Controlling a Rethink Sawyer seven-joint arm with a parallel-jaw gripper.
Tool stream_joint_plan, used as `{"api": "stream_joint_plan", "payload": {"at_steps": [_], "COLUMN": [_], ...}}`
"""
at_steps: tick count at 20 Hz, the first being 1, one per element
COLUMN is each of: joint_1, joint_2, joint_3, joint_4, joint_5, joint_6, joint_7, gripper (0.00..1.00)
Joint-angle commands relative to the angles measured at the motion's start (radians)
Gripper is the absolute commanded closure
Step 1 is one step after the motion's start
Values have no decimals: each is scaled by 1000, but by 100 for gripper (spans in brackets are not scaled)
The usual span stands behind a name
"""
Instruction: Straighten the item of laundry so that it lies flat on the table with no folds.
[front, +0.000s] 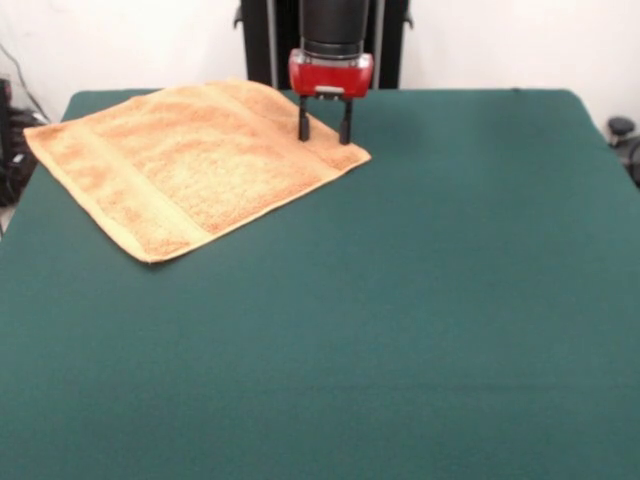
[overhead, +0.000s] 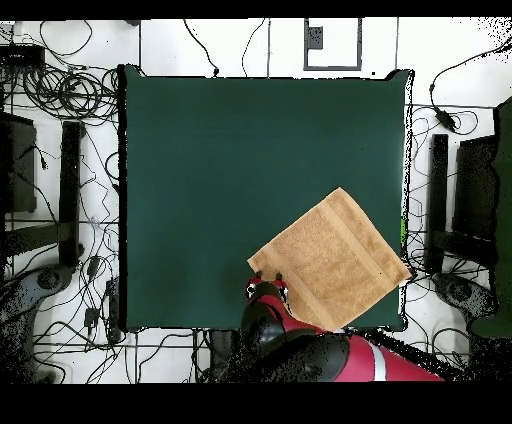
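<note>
The orange-tan towel (front: 185, 160) lies spread flat on the dark green table (front: 400, 300), turned like a diamond, at the far left in the front view. In the overhead view the towel (overhead: 332, 258) lies at the table's lower right, near the table (overhead: 220, 160) edge by the robot's base. My gripper (front: 324, 133) hangs over the towel's right corner, its two black fingers apart and pointing down, tips at or just above the cloth, holding nothing. In the overhead view the gripper (overhead: 266, 291) sits at the towel's left corner. A woven band runs along the towel's near-left side.
The robot's pedestal (front: 320, 30) stands behind the table's far edge. Cables and stands (overhead: 60, 100) lie on the floor around the table.
</note>
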Motion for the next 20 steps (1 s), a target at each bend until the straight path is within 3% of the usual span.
{"api": "stream_joint_plan", "payload": {"at_steps": [1, 20], "joint_1": [81, 107], "joint_2": [151, 141], "joint_3": [131, 123], "joint_4": [-198, -189], "joint_5": [106, 136], "joint_6": [-19, -38], "joint_7": [262, 286], "gripper": [0, 0]}}
